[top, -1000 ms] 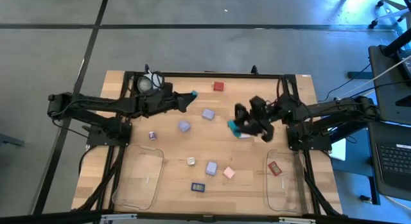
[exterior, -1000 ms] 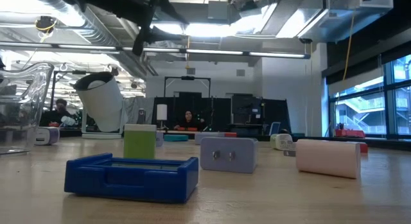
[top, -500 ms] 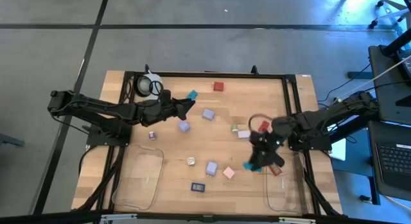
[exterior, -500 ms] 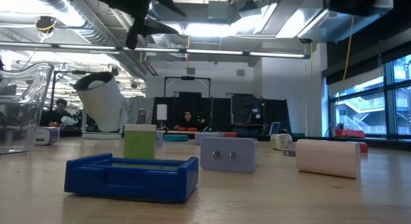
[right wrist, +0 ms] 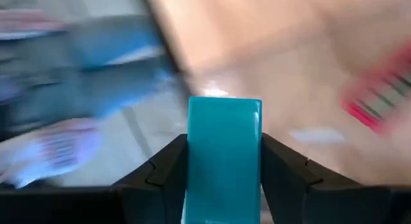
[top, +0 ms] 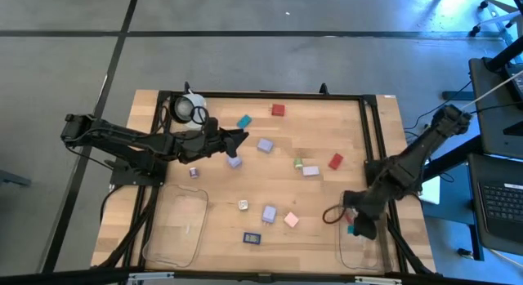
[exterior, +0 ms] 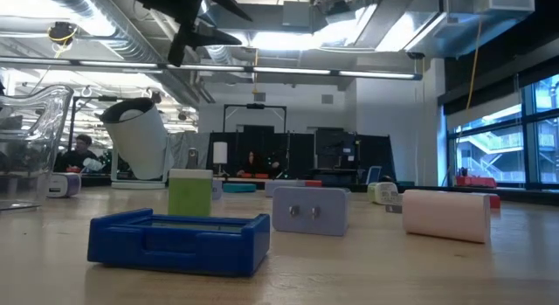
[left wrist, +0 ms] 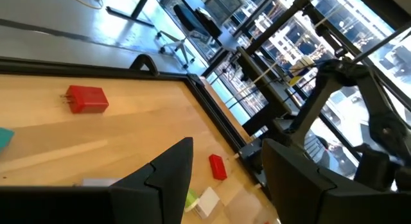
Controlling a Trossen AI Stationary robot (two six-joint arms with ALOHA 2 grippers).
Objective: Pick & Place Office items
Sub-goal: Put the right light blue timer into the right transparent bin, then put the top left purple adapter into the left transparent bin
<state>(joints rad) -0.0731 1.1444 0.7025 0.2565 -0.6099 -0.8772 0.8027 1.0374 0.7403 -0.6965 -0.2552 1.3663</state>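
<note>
My right gripper [top: 358, 225] hangs over the clear right tray [top: 365, 251] and is shut on a teal piece [right wrist: 224, 156]. My left gripper [top: 237, 141] is open above the table, near two lavender pieces [top: 234, 161] [top: 264, 144], and touches nothing; its fingers [left wrist: 172, 171] stand apart. Flat on the wood lie a red block [top: 278, 110], a teal piece [top: 243, 121], a red piece [top: 335, 161], a green-and-white pair [top: 304, 167], a pink piece [top: 291, 220] and a dark blue piece [top: 252, 238]. My right gripper pinches the teal piece between its two fingers [right wrist: 166, 169], one on each long side [right wrist: 192, 147]. Its end sticks out past the fingertips. In the high view it is lifted clear above the tray and shows just beside the gripper [top: 351, 229].
A white round object with a dark centre [top: 192, 108] sits at the far left corner. A second clear tray [top: 176, 228] lies near left. A red striped item [right wrist: 379, 95] shows blurred below my right gripper. A dark frame [top: 366, 138] borders the table.
My right gripper carried the teal piece from the table's middle toward the near right corner, ending over the right tray. Its leaving uncovered the red, green and white pieces at mid-table. My left gripper drifted slightly toward the near edge.
</note>
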